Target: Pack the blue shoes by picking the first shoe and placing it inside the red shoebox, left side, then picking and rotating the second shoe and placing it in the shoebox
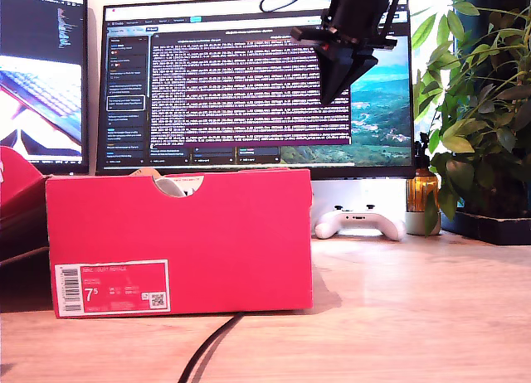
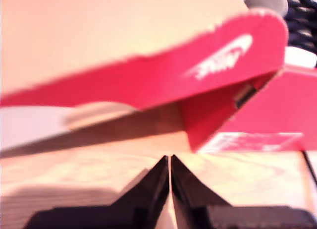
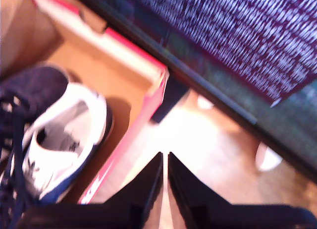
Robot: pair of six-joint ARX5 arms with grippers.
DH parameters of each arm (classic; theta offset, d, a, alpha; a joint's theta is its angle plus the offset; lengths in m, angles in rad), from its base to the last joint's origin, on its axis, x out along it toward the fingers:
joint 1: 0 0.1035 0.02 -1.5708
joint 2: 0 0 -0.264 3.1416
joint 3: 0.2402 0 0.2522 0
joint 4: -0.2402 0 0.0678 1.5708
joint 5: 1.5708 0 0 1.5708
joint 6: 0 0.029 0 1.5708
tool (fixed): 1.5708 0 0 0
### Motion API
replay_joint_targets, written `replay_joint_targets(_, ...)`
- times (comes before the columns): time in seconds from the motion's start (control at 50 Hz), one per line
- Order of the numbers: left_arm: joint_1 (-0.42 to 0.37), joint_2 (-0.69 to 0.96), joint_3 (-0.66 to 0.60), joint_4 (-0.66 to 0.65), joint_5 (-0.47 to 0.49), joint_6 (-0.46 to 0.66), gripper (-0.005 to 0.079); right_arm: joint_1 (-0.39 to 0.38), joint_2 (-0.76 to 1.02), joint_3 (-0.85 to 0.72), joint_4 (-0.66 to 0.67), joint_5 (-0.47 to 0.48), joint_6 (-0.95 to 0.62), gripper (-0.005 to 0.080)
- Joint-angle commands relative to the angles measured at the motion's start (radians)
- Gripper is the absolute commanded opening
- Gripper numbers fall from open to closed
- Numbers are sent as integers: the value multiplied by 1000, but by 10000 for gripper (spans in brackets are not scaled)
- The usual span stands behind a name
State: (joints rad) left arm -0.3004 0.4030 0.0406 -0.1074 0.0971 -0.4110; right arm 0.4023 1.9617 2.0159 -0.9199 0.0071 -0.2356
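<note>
The red shoebox (image 1: 178, 242) stands on the wooden table at the exterior view's left, its notch showing a bit of pale shoe (image 1: 172, 186). Seen from above, a blue shoe (image 3: 59, 140) with white lining lies inside the box (image 3: 148, 105), dark laces beside it. My second gripper (image 1: 334, 93) hangs shut high over the table, to the exterior view's right of the box; its fingertips (image 3: 165, 159) hold nothing. My first gripper (image 2: 170, 162) is shut and empty, low over the table, facing the raised red lid (image 2: 148, 75). Behind the lid are the box (image 2: 277, 105) and dark laces (image 2: 302, 16).
A wide monitor (image 1: 249, 84) stands behind the box, another screen (image 1: 41, 68) at the exterior view's left. A white game controller (image 1: 359, 223), an amber bottle (image 1: 421, 192) and a leafy plant (image 1: 481, 109) are at the back right. A black cable (image 1: 207, 350) crosses the front.
</note>
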Motion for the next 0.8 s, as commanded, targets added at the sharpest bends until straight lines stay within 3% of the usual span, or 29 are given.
replay_joint_targets(0.0,-4,-38,-19,-18,-3,11,-21,-22,-2,7,-3,-3,9,-8)
replay_joint_targets(0.44,-4,-302,-19,-208,-53,29,-21,-181,-68,-8,-36,-3,30,-8)
replay_joint_targets(0.78,-4,-415,-18,-219,-54,80,-21,-308,-224,-123,6,-8,38,-8)
